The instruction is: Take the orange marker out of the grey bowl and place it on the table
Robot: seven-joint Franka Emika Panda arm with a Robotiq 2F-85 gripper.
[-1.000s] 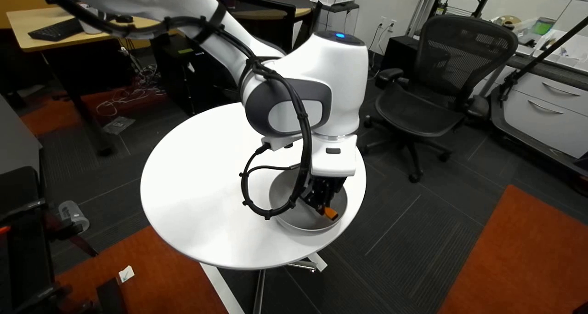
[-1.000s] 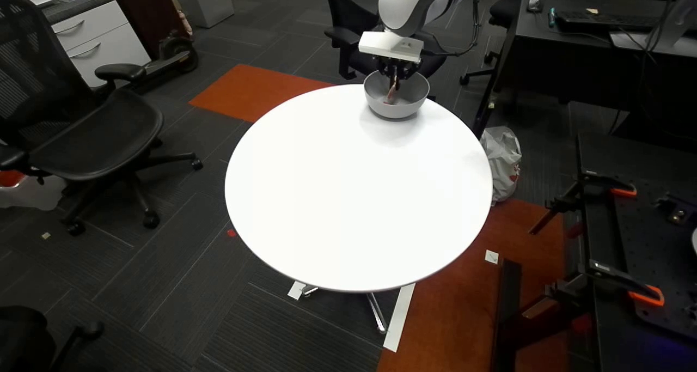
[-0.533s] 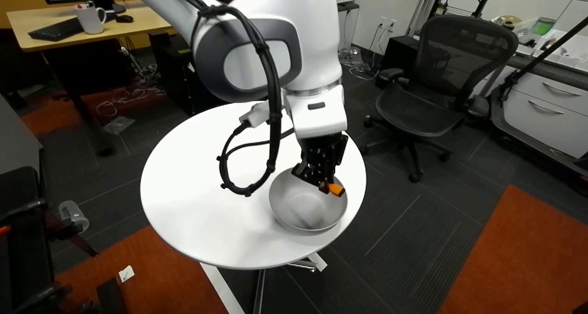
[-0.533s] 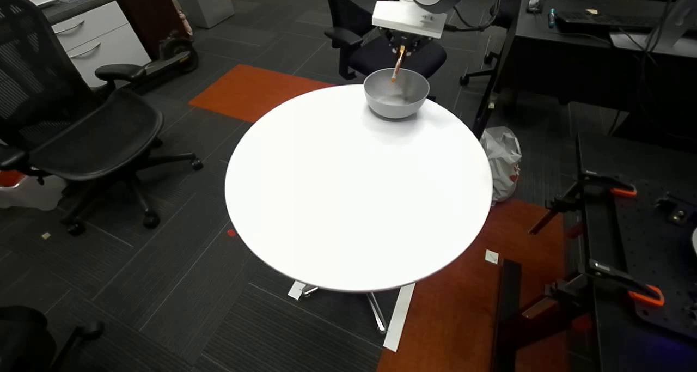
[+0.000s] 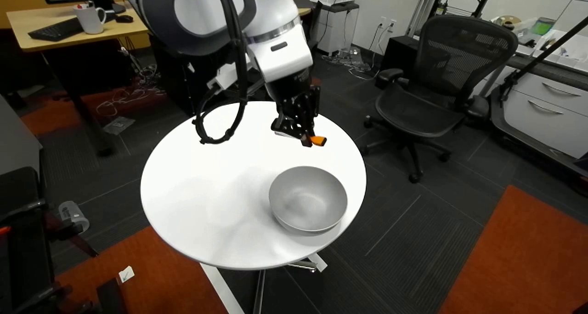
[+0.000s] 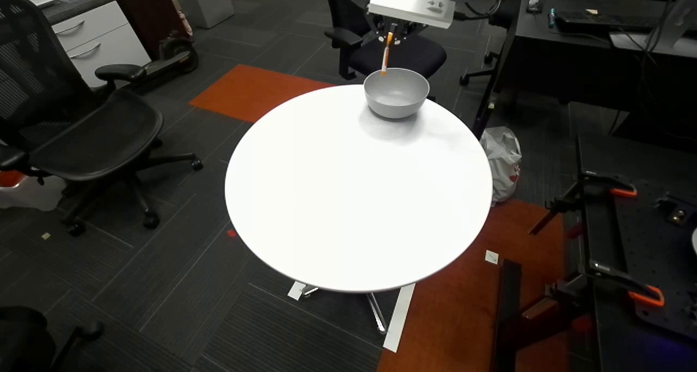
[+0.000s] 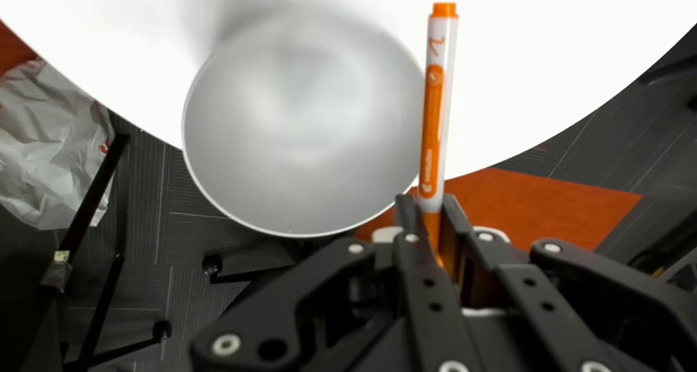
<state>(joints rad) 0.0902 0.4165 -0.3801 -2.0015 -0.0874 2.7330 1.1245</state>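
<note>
The orange marker (image 7: 434, 110), a thin pen with a white and orange body, is held by one end in my gripper (image 7: 429, 206). The gripper (image 5: 306, 140) is shut on it, above the table and outside the grey bowl's rim. The marker's orange end (image 5: 318, 140) sticks out past the fingers in an exterior view. In an exterior view the marker (image 6: 386, 55) hangs tilted beyond the bowl (image 6: 395, 106). The grey bowl (image 5: 308, 201) stands upright on the round white table (image 5: 202, 190), near its edge, and its inside looks empty.
A black office chair (image 5: 436, 79) stands beside the table. Another chair (image 6: 405, 56) is behind the bowl. A wooden desk (image 5: 138, 24) with a mug (image 5: 90, 19) stands at the back. A white plastic bag (image 6: 501, 162) lies by the table's edge.
My gripper has risen out of the grey bowl with the orange marker in it and moved back, away from the bowl. The bowl has not moved.
</note>
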